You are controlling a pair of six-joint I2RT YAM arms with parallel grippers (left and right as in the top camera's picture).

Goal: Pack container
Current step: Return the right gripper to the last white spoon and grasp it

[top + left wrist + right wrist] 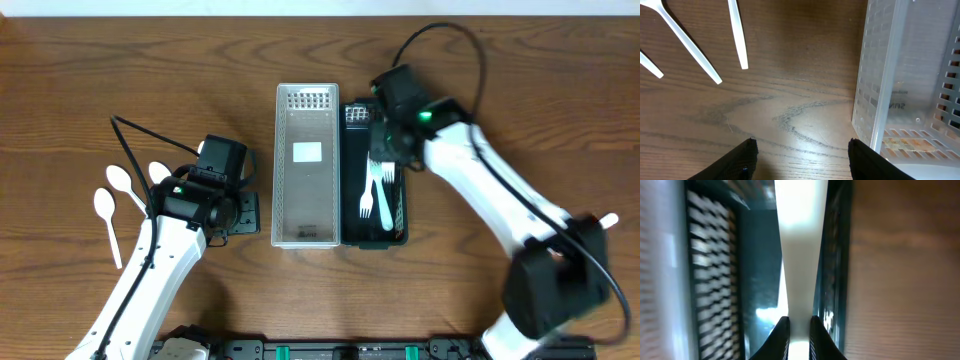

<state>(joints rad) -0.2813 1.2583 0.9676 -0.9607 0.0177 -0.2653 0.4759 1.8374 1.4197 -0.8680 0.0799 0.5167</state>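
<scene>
Plenty of bare wood table [545, 60] along the far side and out to the right. The middle is tighter: the clear bin [305, 165] and the dark bin [400, 225] sit with their long sides touching, both running near-to-far.

The clear one is translucent plastic with slotted walls and a white label on its floor, nothing else in it. The dark one is the same long rectangle, perforated too, with two white plastic forks [367, 203] lying lengthwise inside, tines toward opposite ends.

The right gripper [799, 330] is over the dark bin's far half, fingers pinched narrow on a white handle [800, 245] — can't tell which kind of utensil it belongs to. The left gripper [802, 157] hangs low over bare wood just left of the clear bin's near corner, jaws moderately wide with nothing in them.

Three white spoons [119, 180] lie flat on the table farther left, well apart from the bins.
</scene>
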